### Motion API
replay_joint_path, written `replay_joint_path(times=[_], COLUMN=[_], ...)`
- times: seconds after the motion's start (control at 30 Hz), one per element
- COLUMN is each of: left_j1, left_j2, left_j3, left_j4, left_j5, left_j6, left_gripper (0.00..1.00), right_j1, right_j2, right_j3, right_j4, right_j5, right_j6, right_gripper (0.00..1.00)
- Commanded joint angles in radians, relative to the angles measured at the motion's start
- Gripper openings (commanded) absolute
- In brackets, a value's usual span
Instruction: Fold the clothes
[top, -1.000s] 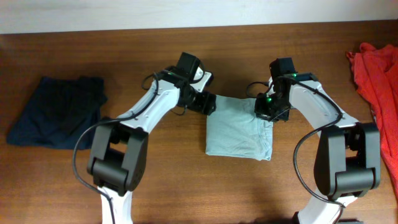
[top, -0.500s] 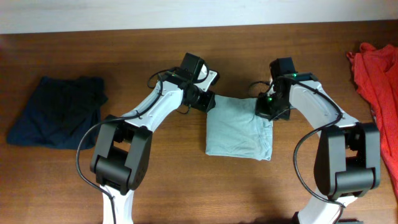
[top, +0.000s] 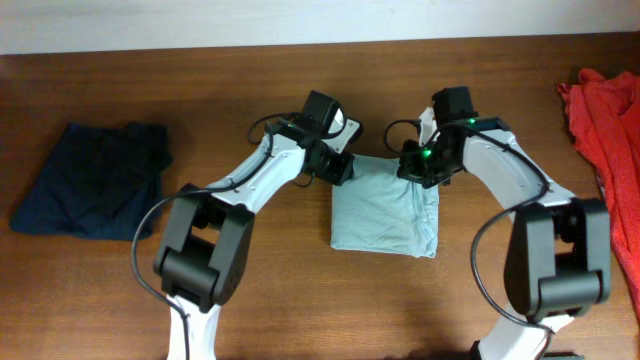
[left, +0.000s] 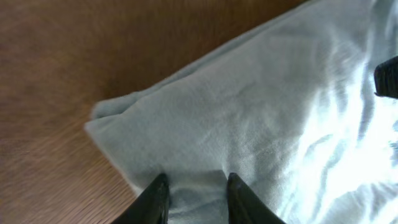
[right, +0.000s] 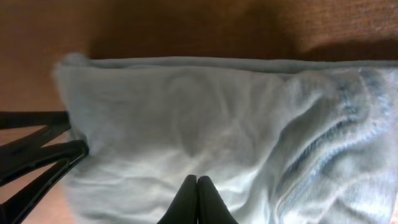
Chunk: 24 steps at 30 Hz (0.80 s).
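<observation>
The pale grey-blue T-shirt (top: 385, 215) lies folded into a compact rectangle at the middle of the counter (top: 290, 295), between the two arms. The navy garment (top: 90, 180) sits well apart at the left and the red-orange garment (top: 605, 100) at the right edge.

Your left end effector (left: 194, 196) is at the far left corner of the T-shirt. Its fingers are spread, with the tips resting on the cloth and nothing clamped. Your right end effector (right: 197, 193) is over the far edge toward the right, fingers closed tip to tip. You cannot tell whether a thin layer is caught between them.

That uncertainty is probably the main risk. If a layer is pinched, lifting the right arm would likely drag the top fold open and undo the rectangle. The left tips pressing on the corner could do the same by sliding the stacked layers apart. Watch the loose, bunched right side, where the hem looks least settled.
</observation>
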Motion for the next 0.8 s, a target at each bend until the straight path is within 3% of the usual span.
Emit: replay_joint_path(times=[0.0,0.2,0.4,0.53,0.67,0.77], left_j1=[-0.003,-0.002,-0.003,-0.003,-0.003,-0.003], left_j2=[0.064,0.087,0.091,0.090,0.055,0.012], left_j3=[-0.003,-0.003,-0.003,0.002,0.050,0.069], left_j4=[-0.003,-0.013,-0.032,-0.033,-0.083,-0.098], left_j5=[-0.021,-0.050,-0.086,-0.084,-0.081,-0.081], left_j6=[0.023,0.024,0.039,0.039,0.038,0.039], left_gripper=[0.27,0.24,0.22,0.23,0.33,0.39], right_j1=[0.006,-0.055,-0.162,-0.208,-0.227,-0.208], right_j2=[0.080,0.084,0.082,0.052,-0.041,-0.076], right_j3=[-0.005,-0.004,-0.003,0.005,0.008,0.008], right_j4=[-0.010,-0.093,-0.172,-0.179,-0.135,-0.089], right_j5=[0.131,0.376,0.333,0.095,-0.198,-0.291], right_j6=[0.008,0.008,0.007,-0.113,-0.223,-0.233], right_gripper=[0.04,0.04,0.04,0.05,0.05,0.05])
